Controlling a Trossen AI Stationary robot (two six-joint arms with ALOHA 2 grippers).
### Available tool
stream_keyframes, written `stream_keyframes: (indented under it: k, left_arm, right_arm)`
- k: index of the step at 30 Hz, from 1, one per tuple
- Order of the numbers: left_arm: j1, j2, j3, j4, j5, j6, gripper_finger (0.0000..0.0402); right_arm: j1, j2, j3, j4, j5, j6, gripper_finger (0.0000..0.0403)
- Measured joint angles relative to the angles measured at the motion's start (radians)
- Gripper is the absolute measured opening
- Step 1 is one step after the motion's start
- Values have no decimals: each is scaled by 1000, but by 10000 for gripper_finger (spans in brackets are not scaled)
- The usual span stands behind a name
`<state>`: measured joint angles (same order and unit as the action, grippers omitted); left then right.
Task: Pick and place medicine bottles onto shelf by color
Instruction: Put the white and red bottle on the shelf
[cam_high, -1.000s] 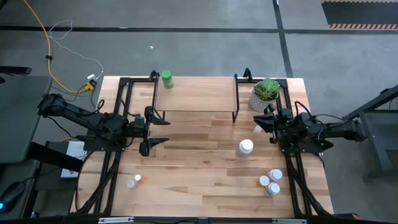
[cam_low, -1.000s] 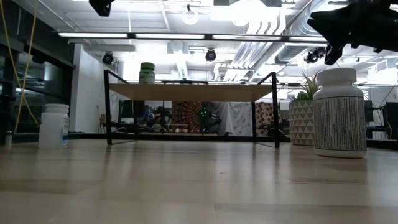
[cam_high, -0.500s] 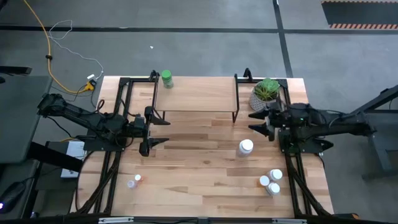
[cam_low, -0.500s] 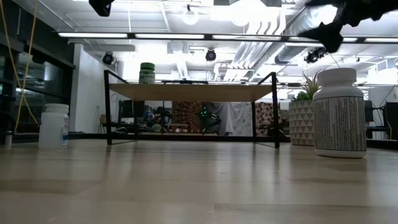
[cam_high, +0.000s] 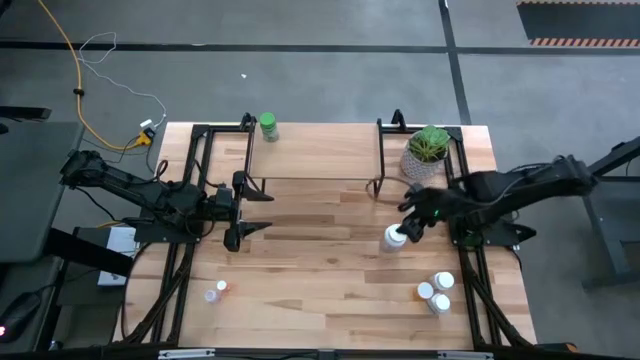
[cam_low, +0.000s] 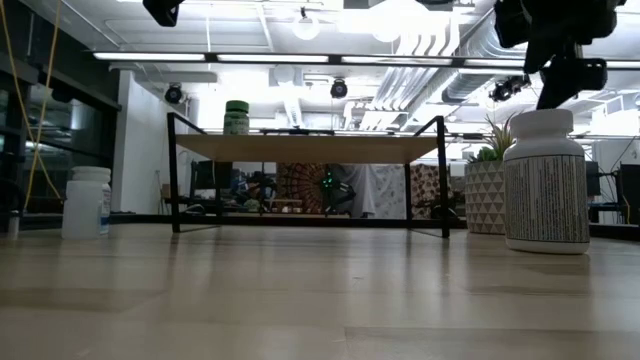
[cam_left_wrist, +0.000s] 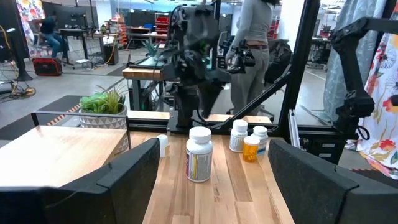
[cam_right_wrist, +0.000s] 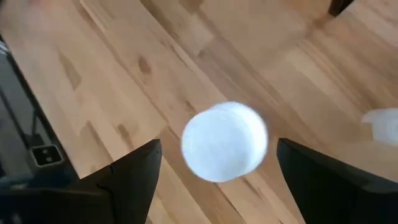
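On my left, the left gripper (cam_high: 243, 210) waits with fingers spread at the table's left side, the green-capped bottle (cam_high: 268, 126) standing on the shelf (cam_high: 315, 150) at its left end. My right gripper (cam_high: 412, 226) hovers spread-fingered directly above the large white bottle (cam_high: 395, 238) (upright on the table, below the shelf's right end), not touching it.

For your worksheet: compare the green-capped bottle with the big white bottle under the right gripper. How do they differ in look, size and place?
The green-capped bottle stands on the shelf at its left end; the large white bottle stands on the table.
Its cap is green; the large bottle's is white.
It looks smaller in the high view.
The right gripper hangs open over the large bottle; no gripper is near the green-capped one.
Both stand upright.
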<state>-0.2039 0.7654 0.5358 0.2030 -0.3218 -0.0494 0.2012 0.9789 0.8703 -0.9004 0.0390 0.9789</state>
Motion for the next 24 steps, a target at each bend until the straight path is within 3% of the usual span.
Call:
stream_keyframes:
  k: [12, 24]
  left_arm:
    - [0, 0, 0, 0, 0, 0, 291]
    - [0, 0, 0, 0, 0, 0, 291]
  right_arm:
    - [126, 291, 261, -274, 178, 134, 310]
    - [129, 435, 288, -306, 124, 218, 310]
